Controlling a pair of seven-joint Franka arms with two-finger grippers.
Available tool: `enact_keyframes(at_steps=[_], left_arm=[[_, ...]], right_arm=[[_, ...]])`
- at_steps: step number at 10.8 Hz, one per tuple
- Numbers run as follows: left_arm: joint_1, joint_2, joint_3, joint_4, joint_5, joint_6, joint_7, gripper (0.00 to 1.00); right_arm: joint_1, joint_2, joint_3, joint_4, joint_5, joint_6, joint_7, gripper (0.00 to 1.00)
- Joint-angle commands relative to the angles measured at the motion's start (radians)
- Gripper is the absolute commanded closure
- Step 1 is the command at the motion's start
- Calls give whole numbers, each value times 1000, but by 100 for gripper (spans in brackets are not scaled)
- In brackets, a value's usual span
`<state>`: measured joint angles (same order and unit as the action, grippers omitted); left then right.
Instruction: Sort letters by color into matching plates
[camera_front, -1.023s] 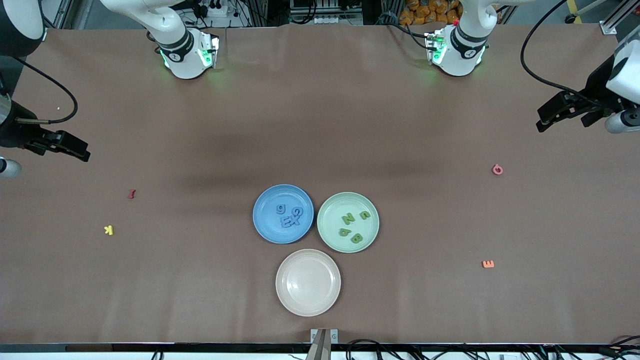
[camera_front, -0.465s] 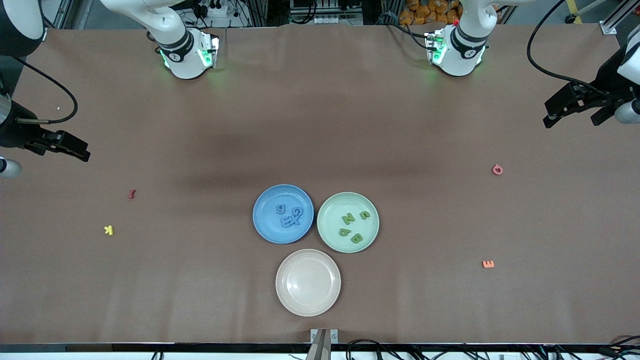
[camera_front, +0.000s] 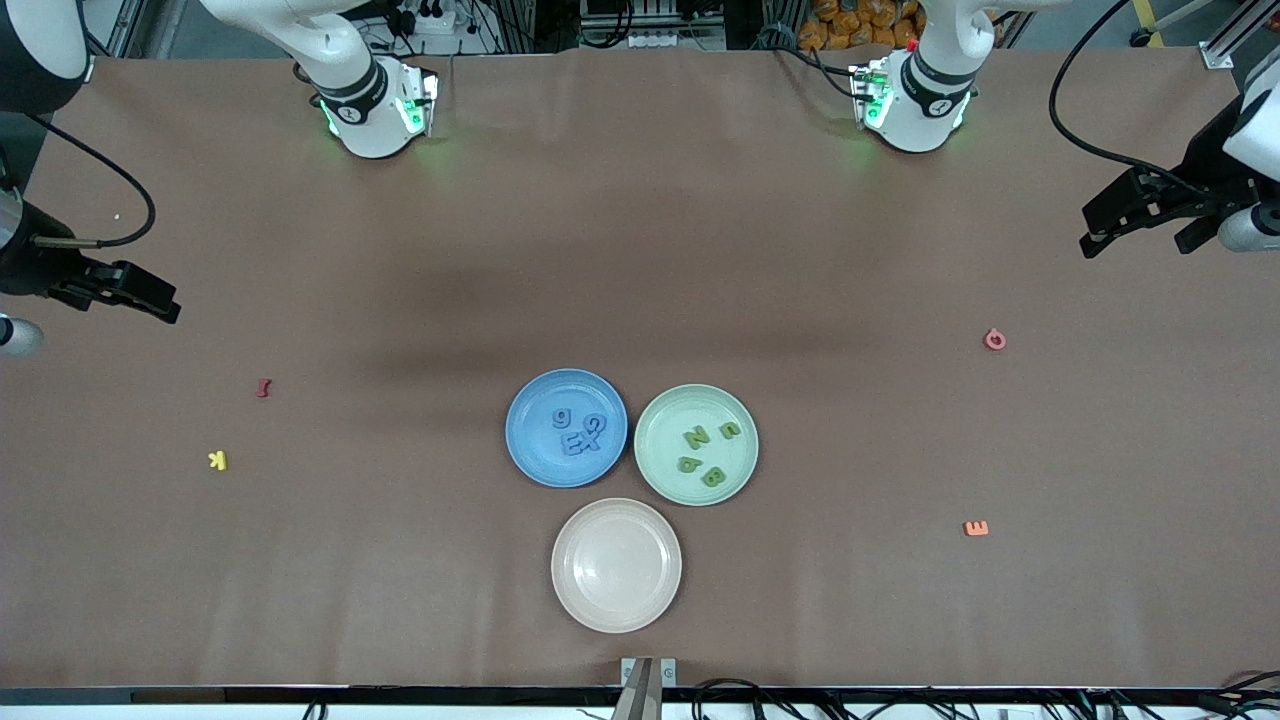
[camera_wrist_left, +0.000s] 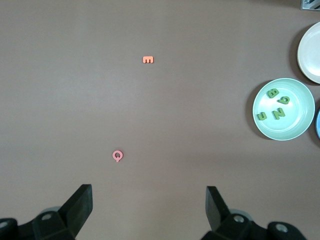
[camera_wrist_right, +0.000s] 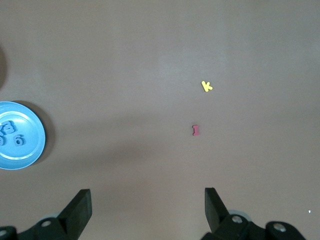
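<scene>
Plates first, front view: three round ones clustered mid-table. Blue plate (camera_front: 566, 428) holds four blue letters (camera_front: 578, 432); "g" and "E" read clearly, the other two overlap. Touching it toward the left arm's end, mint green plate (camera_front: 696, 444) holds four green letters (camera_front: 706, 449): N, B, and two smaller ones that are harder to read. Cream plate (camera_front: 616, 565) sits nearer the camera, just beside both, nothing in it. Four stray letters on the brown table (camera_front: 640, 250): pink Q-like ring (camera_front: 994, 339) and orange E (camera_front: 976, 528) toward the left arm's end; dark red I (camera_front: 263, 388) and yellow K (camera_front: 217, 460) toward the right arm's end. Left gripper (camera_front: 1100, 225) hangs over the table edge at its own end, well apart from the plates. Right gripper (camera_front: 150, 297) hangs over its own end, also well apart.

Left wrist view: left gripper (camera_wrist_left: 148, 207) spread wide, nothing between its fingers (camera_wrist_left: 80, 205). Pink ring (camera_wrist_left: 117, 156) lies near it, orange E (camera_wrist_left: 148, 60) farther off, green plate (camera_wrist_left: 284, 108) with four green letters (camera_wrist_left: 274, 105) at the frame edge, slivers of the cream plate (camera_wrist_left: 311, 52) and the blue one.

Right wrist view: right gripper (camera_wrist_right: 146, 207) also spread wide, holding nothing. Red I (camera_wrist_right: 195, 130) and yellow K (camera_wrist_right: 207, 86) on bare table, blue plate (camera_wrist_right: 19, 136) partly cut off with "6"-looking letter (camera_wrist_right: 18, 140) visible.
</scene>
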<state>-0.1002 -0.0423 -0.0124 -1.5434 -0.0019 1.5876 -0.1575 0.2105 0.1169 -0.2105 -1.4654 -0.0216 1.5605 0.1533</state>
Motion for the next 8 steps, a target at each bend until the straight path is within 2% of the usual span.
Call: enact_keyframes(at_steps=[1,8], left_arm=[[-3,9,2,23,-3,-23,23,0],[-3,7,2,20,-4,-23,23,0]], right_arm=[[1,-2,2,-4,-18,4,9,0],[10,6,2,-4,-18,4,8,0]])
